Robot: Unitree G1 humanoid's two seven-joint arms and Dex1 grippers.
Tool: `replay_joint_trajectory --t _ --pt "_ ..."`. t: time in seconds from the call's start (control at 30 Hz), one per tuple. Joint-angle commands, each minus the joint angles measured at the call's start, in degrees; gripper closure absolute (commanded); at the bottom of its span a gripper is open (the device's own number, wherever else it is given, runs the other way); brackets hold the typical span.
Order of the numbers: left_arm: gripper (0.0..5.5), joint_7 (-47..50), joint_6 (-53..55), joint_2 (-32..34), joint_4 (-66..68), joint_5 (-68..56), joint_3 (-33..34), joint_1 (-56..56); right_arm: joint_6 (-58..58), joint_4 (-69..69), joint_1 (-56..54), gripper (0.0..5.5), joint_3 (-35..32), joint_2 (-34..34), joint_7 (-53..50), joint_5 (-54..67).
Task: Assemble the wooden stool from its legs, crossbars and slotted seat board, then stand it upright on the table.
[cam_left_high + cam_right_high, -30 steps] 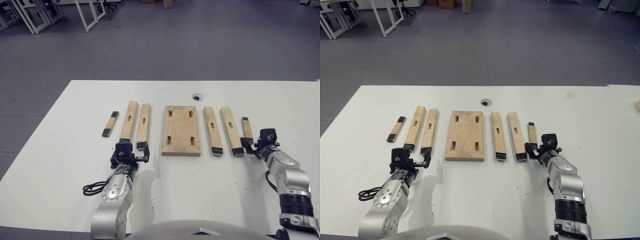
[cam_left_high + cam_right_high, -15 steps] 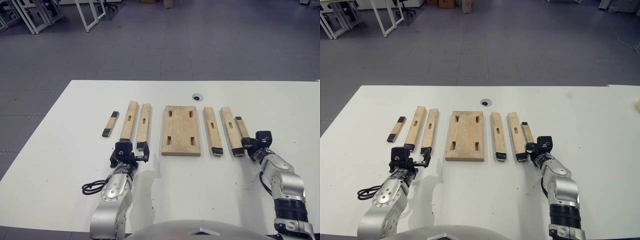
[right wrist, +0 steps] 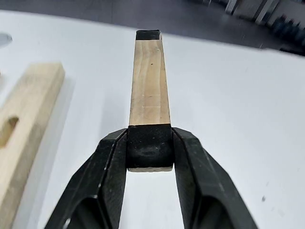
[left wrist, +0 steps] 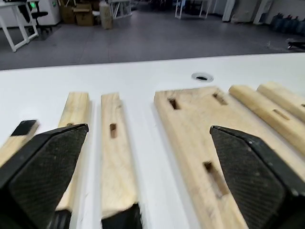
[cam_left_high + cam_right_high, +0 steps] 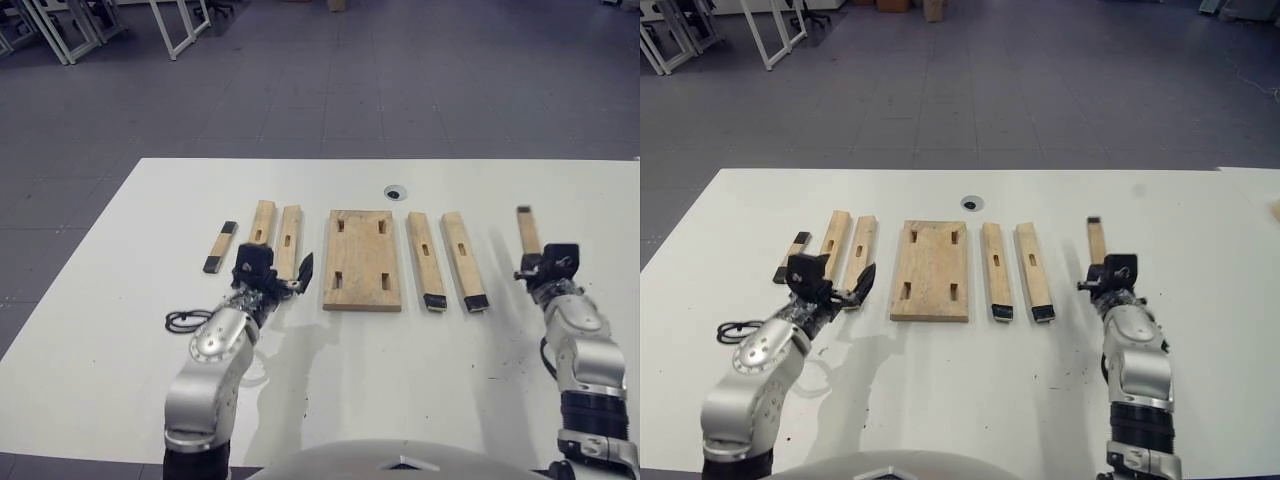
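We judge assembly has barely begun: the seat board [image 5: 361,258] lies flat mid-tabletop [image 5: 400,370], with two legs [image 5: 288,240] to its left and two [image 5: 423,255] to its right, nothing joined. Our right end effector [image 3: 149,148] is clamped on the near black tip of a short crossbar [image 3: 148,81], toward the right edge and apart from the legs. Our left end effector [image 4: 148,128] hovers with fingers spread over the left legs' near ends. Next, the crossbar needs handing over to our left end effector.

Lab or workshop hall — grey tiled floor [image 5: 400,80], white-framed benches [image 5: 60,30].
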Motion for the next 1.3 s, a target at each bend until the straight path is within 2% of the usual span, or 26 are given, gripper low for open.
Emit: replay_joint_trajectory --t 0.03,0.17,0.27,0.4,0.63,0.8,1.1,1.3 --pt "0.79 -1.4 14.5 -5.3 8.7 -18.8 11.9 -13.7 -3.3 -7.7 -0.9 4.19 9.2 3.6 4.7 1.1" --pt "0.79 -3.7 28.6 -7.1 21.6 -39.9 22.3 -23.0 -9.6 -10.5 1.6 4.19 21.0 6.7 10.8 0.2" --pt "0.79 -2.6 34.8 -6.0 28.7 -47.9 26.2 -26.3 -11.7 -10.9 1.7 4.19 25.0 7.3 12.6 -1.1" --pt "0.79 -0.5 35.2 -4.9 31.7 -49.6 26.3 -26.9 -11.9 -11.0 1.2 4.19 26.4 8.2 12.5 -1.6" --pt "0.79 -0.8 30.4 -4.4 35.1 -46.6 21.8 -28.0 -9.7 -15.1 1.7 4.19 32.5 11.7 12.2 -2.7" --pt "0.79 -1.2 27.8 -4.1 37.4 -46.3 20.4 -29.3 -9.2 -16.0 3.4 4.19 35.0 11.7 12.9 -2.7" --pt "2.44 -0.3 28.4 -2.2 36.5 -51.7 22.7 -29.2 -8.7 -16.2 3.9 4.19 34.7 11.2 12.7 -2.9" --pt "3.26 1.0 26.0 -2.2 36.6 -51.2 22.0 -29.5 -8.4 -16.8 4.2 4.19 35.1 11.2 12.6 -2.9"
